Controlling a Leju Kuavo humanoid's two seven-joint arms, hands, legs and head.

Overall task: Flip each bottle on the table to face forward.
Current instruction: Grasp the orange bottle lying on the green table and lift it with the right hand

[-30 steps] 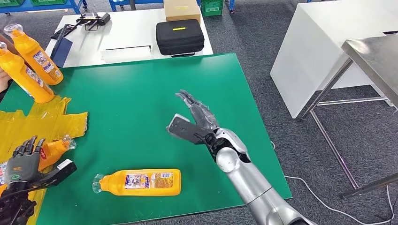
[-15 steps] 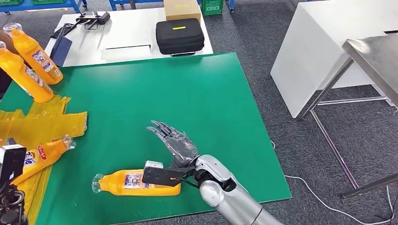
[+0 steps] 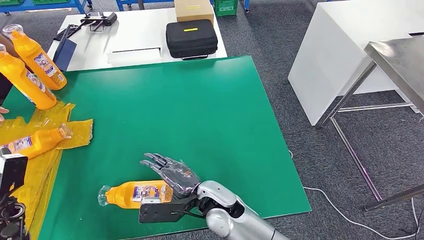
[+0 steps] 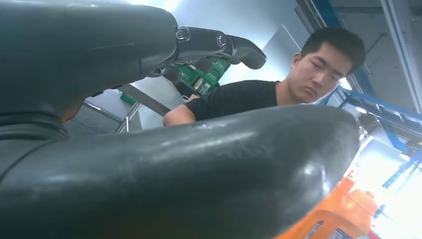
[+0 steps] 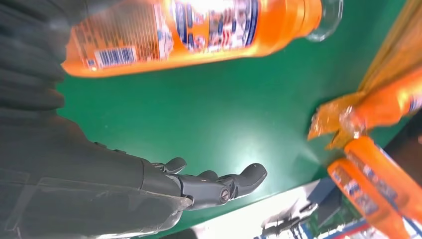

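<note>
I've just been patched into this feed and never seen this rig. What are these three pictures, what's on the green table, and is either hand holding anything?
It is a humanoid robot with two silver arms ending in many-fingered hands. The wide picture looks down from its head; the other two come from cameras at its wrists and are turned.

On the green table one orange bottle lies on its side near the front edge. The right hand reaches over its base end with fingers spread; no grip shows yet.

Another lying bottle rests on yellow plastic wrap at the left. Two standing bottles are at the far left corner.

The left hand is close to the left wrist camera beside something orange; I cannot tell if it holds it. A person stands behind.
</note>
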